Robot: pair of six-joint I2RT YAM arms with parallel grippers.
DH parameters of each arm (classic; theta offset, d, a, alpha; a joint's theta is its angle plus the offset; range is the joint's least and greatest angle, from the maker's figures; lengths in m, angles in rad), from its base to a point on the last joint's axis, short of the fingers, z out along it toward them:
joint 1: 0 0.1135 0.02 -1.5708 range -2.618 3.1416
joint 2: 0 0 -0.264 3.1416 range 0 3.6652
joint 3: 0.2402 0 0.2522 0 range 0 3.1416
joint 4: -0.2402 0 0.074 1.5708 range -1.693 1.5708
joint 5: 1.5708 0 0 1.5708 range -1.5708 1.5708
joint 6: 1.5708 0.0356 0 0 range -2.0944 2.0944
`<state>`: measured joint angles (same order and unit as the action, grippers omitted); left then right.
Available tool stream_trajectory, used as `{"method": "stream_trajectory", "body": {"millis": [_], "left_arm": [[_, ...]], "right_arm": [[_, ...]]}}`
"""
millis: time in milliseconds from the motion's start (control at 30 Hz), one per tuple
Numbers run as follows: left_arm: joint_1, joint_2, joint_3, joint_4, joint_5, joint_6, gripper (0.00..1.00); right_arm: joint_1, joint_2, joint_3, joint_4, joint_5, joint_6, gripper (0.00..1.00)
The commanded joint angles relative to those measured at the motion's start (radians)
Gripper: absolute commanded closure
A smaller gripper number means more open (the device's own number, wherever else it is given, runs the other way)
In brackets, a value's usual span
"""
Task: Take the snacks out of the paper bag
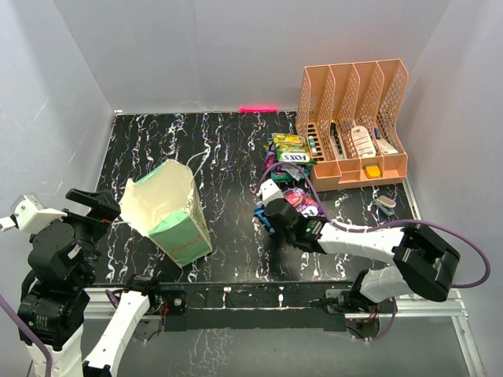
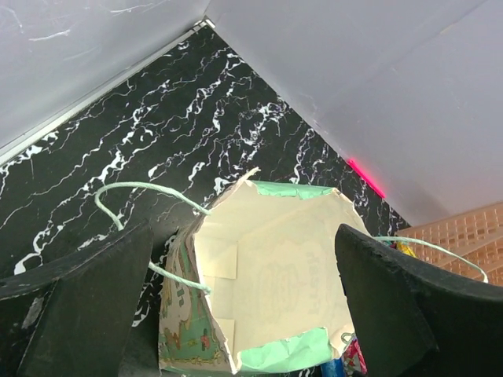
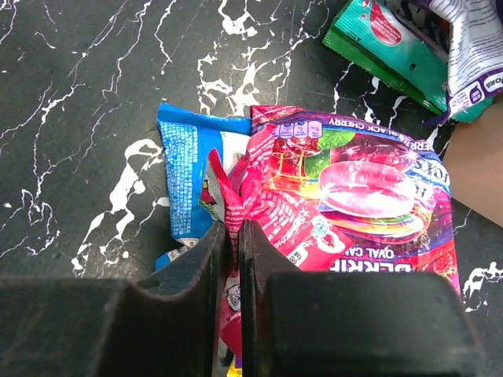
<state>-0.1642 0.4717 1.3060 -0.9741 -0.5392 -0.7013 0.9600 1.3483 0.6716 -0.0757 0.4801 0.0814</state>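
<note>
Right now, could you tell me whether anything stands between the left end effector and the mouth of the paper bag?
Nothing visible does. The left end effector is open and faces the mouth of the paper bag directly. One string handle loops outside the rim, not across the opening.

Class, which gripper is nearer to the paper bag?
Left. The left gripper hangs open just beside the paper bag, at its mouth; the right gripper is farther off among the snacks, shut on a pink packet.
</note>
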Motion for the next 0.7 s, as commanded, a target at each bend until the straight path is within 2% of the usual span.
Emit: {"method": "stream_trajectory", "body": {"millis": [0, 233, 400, 600, 667], "left_arm": [[-0.009, 0.034, 0.044, 0.036, 0.047, 0.047, 0.02], [-0.032, 0.083, 0.106, 0.101, 0.133, 0.128, 0.02], [-0.046, 0.102, 0.133, 0.126, 0.149, 0.153, 0.02], [-0.060, 0.124, 0.165, 0.154, 0.191, 0.201, 0.02], [-0.066, 0.133, 0.171, 0.169, 0.215, 0.221, 0.02]], "right_arm": [[-0.006, 0.027, 0.009, 0.069, 0.037, 0.014, 0.89], [-0.015, 0.043, 0.032, 0.010, 0.057, 0.051, 0.81], [-0.015, 0.017, 0.044, -0.013, 0.019, 0.055, 0.67], [-0.015, -0.118, 0.092, -0.075, -0.016, 0.061, 0.41], [-0.015, -0.180, 0.097, -0.064, 0.012, 0.072, 0.16]]}}
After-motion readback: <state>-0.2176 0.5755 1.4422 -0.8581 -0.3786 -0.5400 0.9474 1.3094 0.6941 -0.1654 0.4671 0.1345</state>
